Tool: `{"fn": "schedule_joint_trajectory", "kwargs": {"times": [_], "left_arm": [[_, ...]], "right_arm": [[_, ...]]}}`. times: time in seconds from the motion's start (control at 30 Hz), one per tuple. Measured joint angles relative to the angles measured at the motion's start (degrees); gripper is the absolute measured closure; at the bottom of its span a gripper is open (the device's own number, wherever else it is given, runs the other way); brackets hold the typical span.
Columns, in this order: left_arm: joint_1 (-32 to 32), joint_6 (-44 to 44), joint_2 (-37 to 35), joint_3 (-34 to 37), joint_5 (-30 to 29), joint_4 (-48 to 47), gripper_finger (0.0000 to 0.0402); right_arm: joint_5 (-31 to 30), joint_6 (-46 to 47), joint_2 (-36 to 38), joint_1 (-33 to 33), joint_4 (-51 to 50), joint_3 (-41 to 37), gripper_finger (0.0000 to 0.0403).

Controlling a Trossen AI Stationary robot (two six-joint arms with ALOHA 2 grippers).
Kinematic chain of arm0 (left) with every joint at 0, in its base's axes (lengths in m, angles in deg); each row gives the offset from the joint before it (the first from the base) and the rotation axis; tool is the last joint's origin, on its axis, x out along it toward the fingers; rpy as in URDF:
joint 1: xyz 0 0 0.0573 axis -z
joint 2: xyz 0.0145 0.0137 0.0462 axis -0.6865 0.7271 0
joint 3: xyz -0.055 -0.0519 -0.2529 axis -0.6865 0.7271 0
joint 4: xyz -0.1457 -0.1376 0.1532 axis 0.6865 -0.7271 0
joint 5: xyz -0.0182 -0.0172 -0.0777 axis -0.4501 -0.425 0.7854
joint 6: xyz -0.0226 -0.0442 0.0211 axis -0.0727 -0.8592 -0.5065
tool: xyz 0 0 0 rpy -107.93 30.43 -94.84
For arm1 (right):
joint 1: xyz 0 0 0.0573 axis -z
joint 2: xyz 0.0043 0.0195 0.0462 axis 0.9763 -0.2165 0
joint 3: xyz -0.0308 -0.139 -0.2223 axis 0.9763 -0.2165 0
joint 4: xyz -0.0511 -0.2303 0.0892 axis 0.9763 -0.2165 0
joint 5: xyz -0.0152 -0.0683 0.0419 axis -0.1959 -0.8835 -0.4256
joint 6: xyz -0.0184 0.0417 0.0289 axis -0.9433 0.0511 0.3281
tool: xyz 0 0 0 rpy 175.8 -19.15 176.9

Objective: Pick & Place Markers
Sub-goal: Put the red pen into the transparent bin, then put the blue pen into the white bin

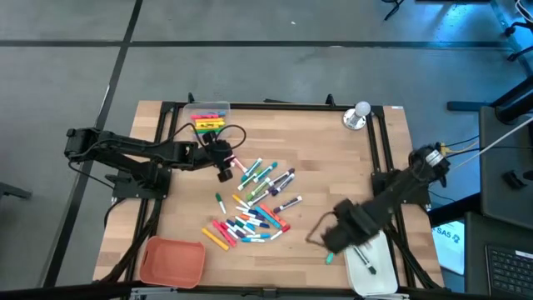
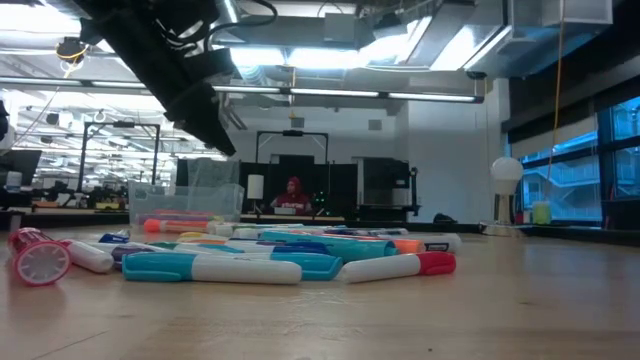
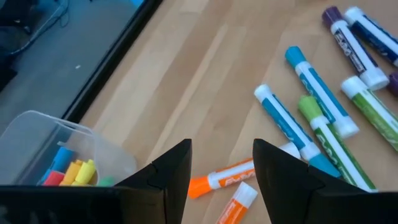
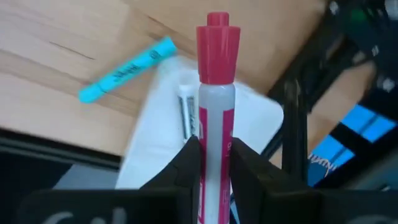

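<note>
Many coloured markers (image 1: 254,208) lie scattered on the wooden table's middle, and the low view shows them (image 2: 260,262) lying flat. My left gripper (image 1: 225,173) hovers open over the pile's far left end, above two orange markers (image 3: 224,177). Near the table's front right, my right gripper (image 1: 337,237) is shut on a white marker with a red cap (image 4: 217,43). It hangs over the left side of a white tray (image 1: 375,271), which holds a dark-and-white marker (image 4: 186,109). A teal highlighter (image 4: 127,68) lies on the table beside the tray. My right gripper pinches the red-capped marker's white barrel (image 4: 216,134) between its two fingers. The marker lies along the fingers, and its capped end sticks out past the fingertips. The fingers come from above, slanting steeply down. The marker is lifted clear, above the white tray (image 4: 255,124).
A clear box (image 1: 210,110) with several markers stands at the far left, also in the left wrist view (image 3: 37,140). An orange tray (image 1: 172,260) sits at the near left corner. A round white globe on a silver base (image 1: 358,115) stands at the far right. Black frame rails run along the table's sides.
</note>
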Motion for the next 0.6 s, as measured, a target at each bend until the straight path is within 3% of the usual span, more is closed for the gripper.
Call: {"fn": "schedule_joint_trajectory", "kwargs": {"times": [0.27,0.6], "left_arm": [[0.0,-2.6,0.0,0.0,-0.2,0.0,0.0235],[0.0,-4.0,0.0,0.0,0.1,0.2,0.0235]], "right_arm": [[5.1,15.4,-4.7,-9.0,4.5,0.0,0.0339],[5.0,11.5,-9.1,-10.4,7.9,0.0,0.0247]]}}
